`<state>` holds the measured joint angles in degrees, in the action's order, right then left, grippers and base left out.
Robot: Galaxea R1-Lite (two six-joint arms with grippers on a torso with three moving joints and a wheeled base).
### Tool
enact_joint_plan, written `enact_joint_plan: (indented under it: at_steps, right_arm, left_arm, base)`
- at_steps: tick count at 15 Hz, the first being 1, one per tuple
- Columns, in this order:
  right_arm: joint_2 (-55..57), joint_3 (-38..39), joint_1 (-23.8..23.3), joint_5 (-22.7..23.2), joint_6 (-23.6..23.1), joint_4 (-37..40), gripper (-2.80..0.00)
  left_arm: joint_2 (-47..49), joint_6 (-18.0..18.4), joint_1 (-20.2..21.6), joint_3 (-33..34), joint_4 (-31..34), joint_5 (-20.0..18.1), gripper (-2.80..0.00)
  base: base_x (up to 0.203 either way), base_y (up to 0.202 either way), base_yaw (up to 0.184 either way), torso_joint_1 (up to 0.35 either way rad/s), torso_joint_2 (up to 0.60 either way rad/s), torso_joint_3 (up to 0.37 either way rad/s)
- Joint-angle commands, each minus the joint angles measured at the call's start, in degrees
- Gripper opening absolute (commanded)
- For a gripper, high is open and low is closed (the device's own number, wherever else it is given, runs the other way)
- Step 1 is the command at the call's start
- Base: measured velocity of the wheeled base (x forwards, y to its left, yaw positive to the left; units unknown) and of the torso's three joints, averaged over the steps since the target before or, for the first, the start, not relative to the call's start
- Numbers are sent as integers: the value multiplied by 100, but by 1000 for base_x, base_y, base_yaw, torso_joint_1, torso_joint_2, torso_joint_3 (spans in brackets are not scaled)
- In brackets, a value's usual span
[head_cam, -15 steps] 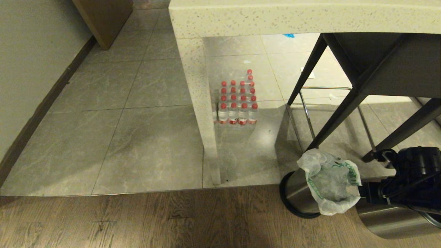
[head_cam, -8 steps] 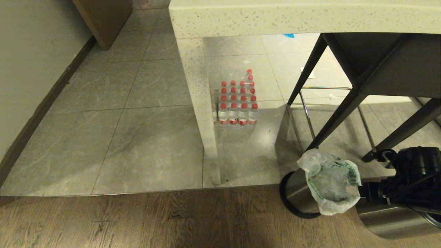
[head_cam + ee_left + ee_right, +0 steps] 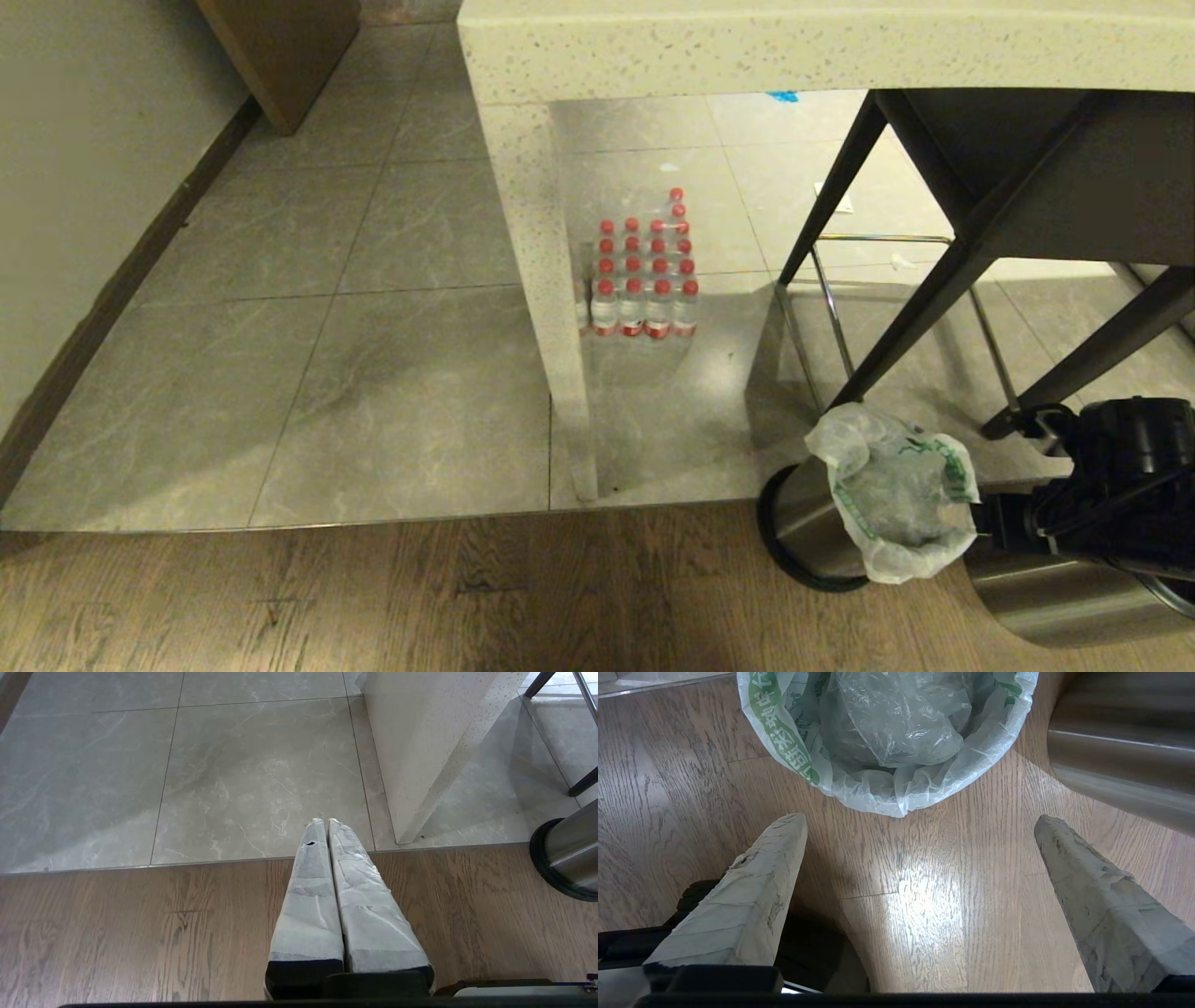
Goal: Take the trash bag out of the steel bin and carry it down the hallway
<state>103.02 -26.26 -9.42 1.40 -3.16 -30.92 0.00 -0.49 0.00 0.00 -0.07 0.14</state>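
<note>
The trash bag point(image 3: 896, 495) lines the steel bin point(image 3: 803, 527), its crinkly white rim with green lettering folded out over the top. In the right wrist view the trash bag point(image 3: 887, 732) lies just ahead of my right gripper point(image 3: 920, 817), which is open above the wooden floor, short of the rim and touching nothing. My right arm point(image 3: 1111, 485) reaches in from the right of the bin. My left gripper point(image 3: 323, 821) hangs shut and empty over the seam between wood and tile, with the steel bin point(image 3: 567, 851) far off to its side.
A second steel cylinder point(image 3: 1055, 597) stands right beside the bin, under my right arm. Dark stool legs point(image 3: 915, 317) rise behind it. A speckled counter leg point(image 3: 551, 308) and a pack of red-capped bottles point(image 3: 644, 280) stand on the tiles. A wall point(image 3: 84, 168) runs along the left.
</note>
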Motion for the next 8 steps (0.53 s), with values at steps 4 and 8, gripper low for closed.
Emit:
enact_joint_plan:
  at_steps: [4,8]
  right_arm:
    - [-10302,2301,951,-228,474,3830,0]
    - [-10302,2301,951,-228,474,3830,0]
  left_arm:
    - [-9,-4,0,6,-1,4,-280]
    - [-9,-4,0,0,-1,4,-280]
  base:
    - [0,0,0,0,0,0]
    - [0,0,0,0,0,0]
